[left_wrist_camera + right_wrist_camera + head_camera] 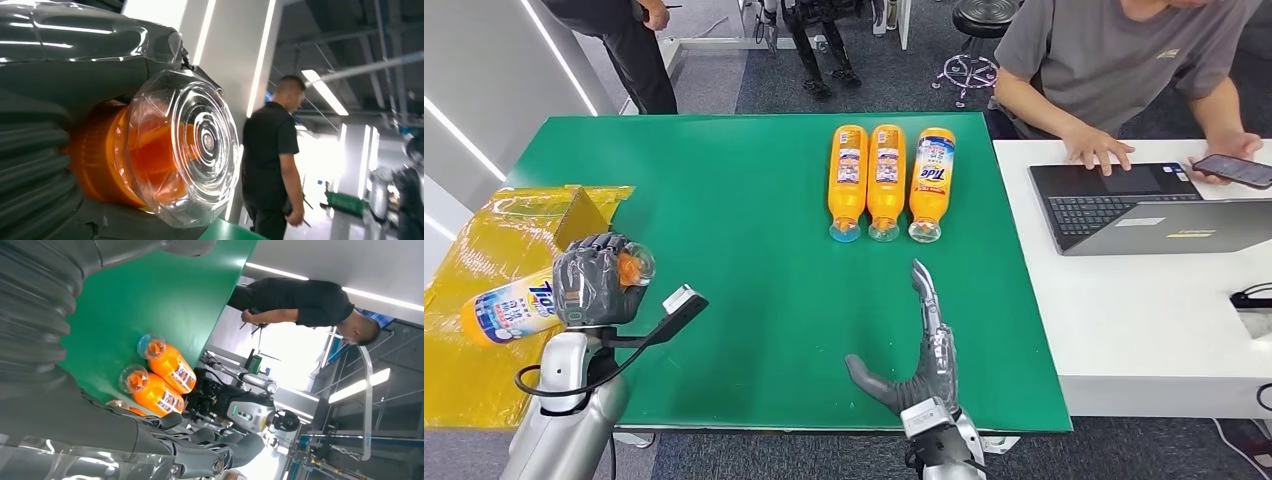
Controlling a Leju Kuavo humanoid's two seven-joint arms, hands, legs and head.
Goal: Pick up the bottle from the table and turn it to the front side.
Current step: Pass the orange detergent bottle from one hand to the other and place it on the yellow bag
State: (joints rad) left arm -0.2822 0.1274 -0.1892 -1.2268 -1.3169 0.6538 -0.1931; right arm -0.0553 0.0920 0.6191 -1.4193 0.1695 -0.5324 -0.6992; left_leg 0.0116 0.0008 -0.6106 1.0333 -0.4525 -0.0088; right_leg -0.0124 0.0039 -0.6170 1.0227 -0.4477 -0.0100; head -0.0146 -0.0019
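Note:
My left hand [592, 281] grips an orange bottle [509, 306] above the table's left edge; its white label faces up and its clear cap [637, 266] points right. In the left wrist view the clear cap [187, 145] sits close against my hand [65, 60]. Three orange bottles [886, 180] lie side by side on the green table [724, 200], caps toward me. The right one shows a Tide label [933, 175]. My right hand [922, 352] hovers open above the table, just short of them. Two of the bottles [160, 380] show beyond my right hand [100, 425].
A yellow bin [484, 250] lined with plastic stands on the left end of the table. A white desk [1144, 300] on the right carries a laptop [1144, 205], with a seated person [1124, 70] typing and holding a phone [1236, 170]. Another person [629, 45] stands at the far left.

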